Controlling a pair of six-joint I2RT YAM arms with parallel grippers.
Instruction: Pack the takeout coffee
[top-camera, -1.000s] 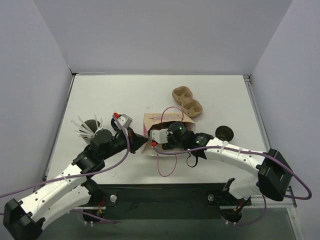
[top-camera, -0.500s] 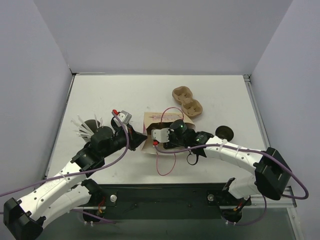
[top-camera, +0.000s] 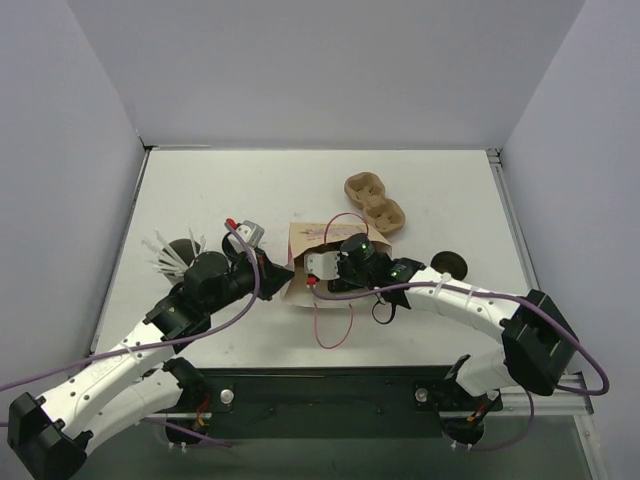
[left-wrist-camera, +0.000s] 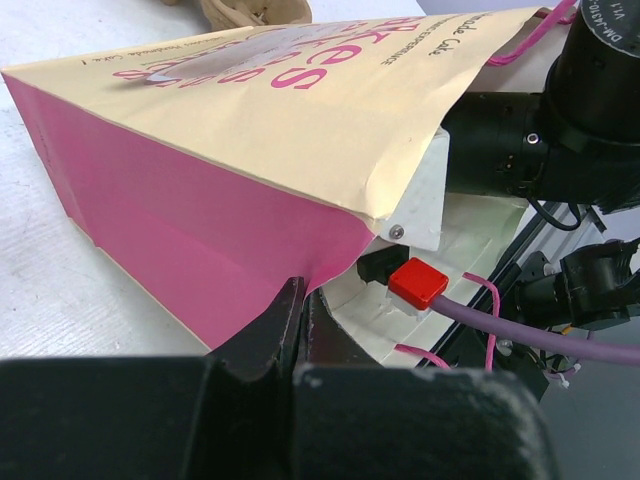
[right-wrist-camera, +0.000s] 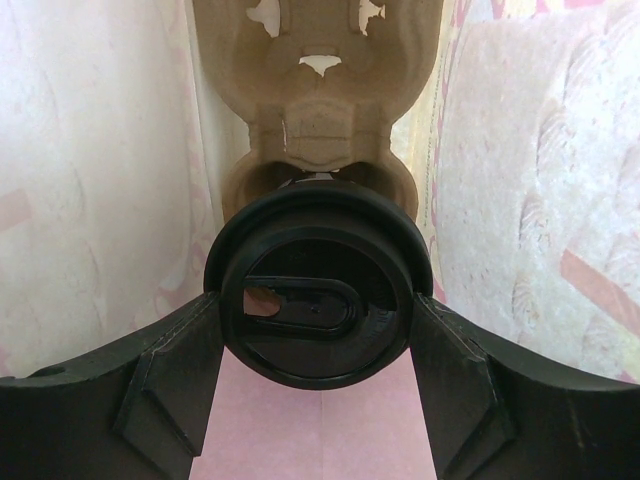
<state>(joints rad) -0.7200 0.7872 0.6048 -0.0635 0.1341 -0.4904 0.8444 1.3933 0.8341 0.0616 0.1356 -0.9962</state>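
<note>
The takeout coffee (right-wrist-camera: 318, 288) shows its black lid in the right wrist view, inside the pink-and-cream paper bag (top-camera: 308, 242) that lies on its side. My right gripper (right-wrist-camera: 318, 322) is shut on the cup, one finger (right-wrist-camera: 170, 375) pressing each side of the lid. Just beyond the cup, a brown pulp cup carrier (right-wrist-camera: 318, 100) lies deep in the bag. My left gripper (left-wrist-camera: 300, 300) is shut on the bag's pink edge (left-wrist-camera: 200, 250) at the mouth and holds it up. From above, the right wrist (top-camera: 345, 265) fills the bag's mouth and the cup is hidden.
A second pulp carrier (top-camera: 375, 203) lies behind the bag on the right. A loose black lid (top-camera: 448, 264) sits by the right forearm. A dark cup with white straws (top-camera: 178, 252) stands left of the left arm. The bag's pink cord handle (top-camera: 330, 330) trails forward.
My right wrist has pushed a little further into the bag, down and back. The left gripper, holding the bag's edge, has shifted slightly with it.
</note>
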